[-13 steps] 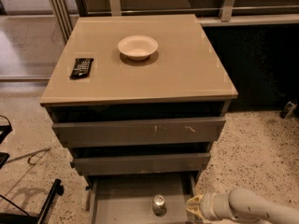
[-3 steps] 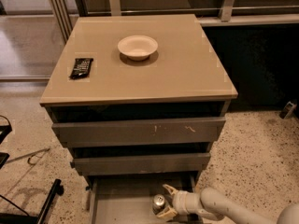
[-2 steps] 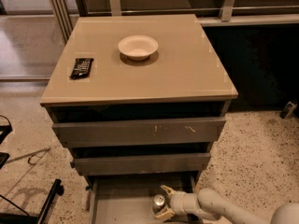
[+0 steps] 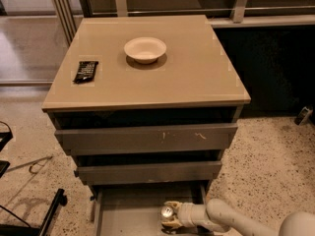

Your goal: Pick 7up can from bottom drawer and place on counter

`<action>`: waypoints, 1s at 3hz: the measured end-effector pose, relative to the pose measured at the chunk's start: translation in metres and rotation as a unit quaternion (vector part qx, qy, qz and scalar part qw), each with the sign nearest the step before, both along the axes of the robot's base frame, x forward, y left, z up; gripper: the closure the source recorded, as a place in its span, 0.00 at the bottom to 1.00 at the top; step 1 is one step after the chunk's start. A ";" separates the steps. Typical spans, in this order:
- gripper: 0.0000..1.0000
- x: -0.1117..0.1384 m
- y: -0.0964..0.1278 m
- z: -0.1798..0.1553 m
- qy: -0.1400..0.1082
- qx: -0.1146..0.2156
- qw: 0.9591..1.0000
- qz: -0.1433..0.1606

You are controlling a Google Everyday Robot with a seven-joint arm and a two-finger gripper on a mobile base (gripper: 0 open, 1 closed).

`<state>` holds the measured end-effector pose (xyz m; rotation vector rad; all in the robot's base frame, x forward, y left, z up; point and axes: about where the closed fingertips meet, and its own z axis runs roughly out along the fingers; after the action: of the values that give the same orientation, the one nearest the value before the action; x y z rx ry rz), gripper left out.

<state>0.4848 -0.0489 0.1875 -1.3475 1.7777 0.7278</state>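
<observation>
The counter (image 4: pixel 197 77) lay well above the jaws, carrying a bowl (image 4: pixel 145 49). The bottom drawer (image 4: pixel 123 208) stood pulled out beneath them. The arm (image 4: pixel 231 221) reached in low from the right, nearly level. Its gripper (image 4: pixel 170 215) sat inside the drawer, with the can (image 4: pixel 167 212) upright between its jaws.

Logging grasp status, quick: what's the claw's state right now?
Claw: down at the 7up can in the bottom drawer; open or closed cannot be told.
</observation>
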 end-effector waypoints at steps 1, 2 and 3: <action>0.72 0.000 0.000 0.000 0.000 0.000 1.000 0.000; 0.95 0.000 0.000 0.000 0.000 0.000 1.000 0.000; 1.00 -0.005 0.003 0.007 0.004 0.001 1.000 0.015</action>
<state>0.4799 -0.0456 0.1948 -1.3736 1.7663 0.7512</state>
